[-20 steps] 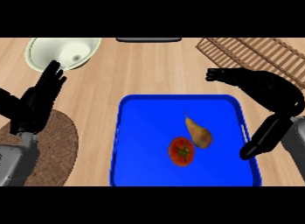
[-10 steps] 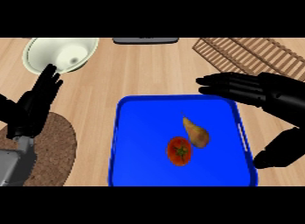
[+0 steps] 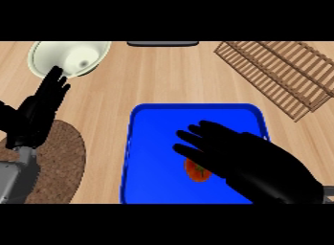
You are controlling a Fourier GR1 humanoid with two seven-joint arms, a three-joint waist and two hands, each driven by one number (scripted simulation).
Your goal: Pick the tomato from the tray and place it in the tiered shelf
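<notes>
One soft, roundish tomato (image 3: 197,171) under the spread-fingered right hand (image 3: 250,162), so probably cup its sides gently.

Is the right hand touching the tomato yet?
Cannot tell. In the head view the open right hand overlaps the tomato on the blue tray, hiding any contact or gap.

The right hand (image 3: 258,165) spread open over the blue tray (image 3: 144,158), partly covering the tomato (image 3: 195,171). The left hand (image 3: 35,112) rested open at the left, fingers up, near a white bowl (image 3: 67,56)
</notes>
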